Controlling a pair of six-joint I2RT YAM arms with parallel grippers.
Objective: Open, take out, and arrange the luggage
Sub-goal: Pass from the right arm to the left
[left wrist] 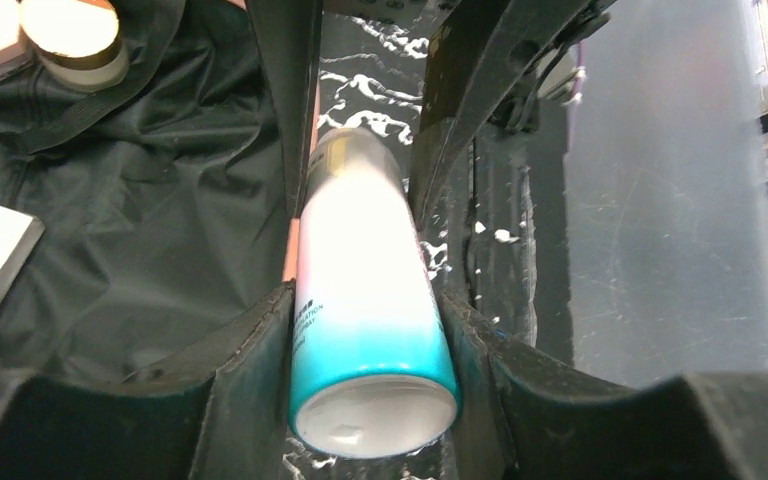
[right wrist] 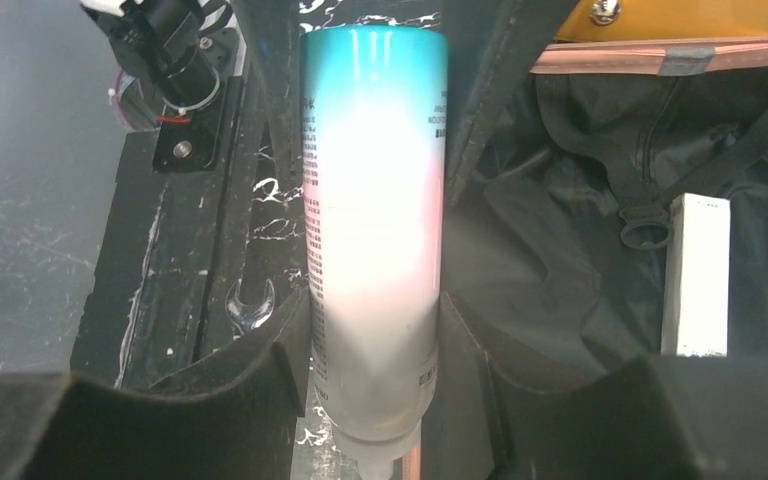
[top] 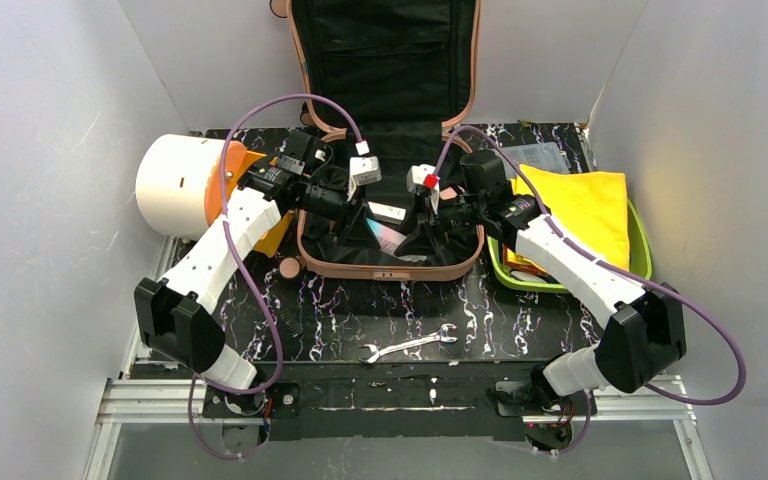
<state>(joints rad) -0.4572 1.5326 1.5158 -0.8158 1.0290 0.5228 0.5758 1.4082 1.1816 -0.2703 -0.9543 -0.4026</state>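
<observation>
Luggage (top: 390,268) is lying open at the far middle of the desk (top: 520,320), one piece only. Its salmon base is resting flat with the black-lined hollow facing up. The lid (top: 385,50) is standing upright against the back wall, lining facing the near side. The hinge edge is running left to right along the far side of the base. From this angle I cannot tell whether the base's longer side is running left-right or near-far.

Two arms are reaching into the base from either side. One can (left wrist: 365,290) is hanging between them over the near part of the base. Its long axis is running roughly left-right, with the teal end pointing left and the paler end pointing right. The left end effector (left wrist: 359,310) is clamping the can near its teal end, a finger pressing on each side. The right end effector (right wrist: 364,308) is gripping the same can from the other end.

One flat white box (right wrist: 696,275) is lying on the lining inside the base.

One cream-and-orange drum (top: 180,185) is sitting just left of the luggage. One green tray (top: 640,255) is sitting to the right, carrying one yellow cloth (top: 580,205). One wrench (top: 409,345) is lying on the desk near the arms' bases.
</observation>
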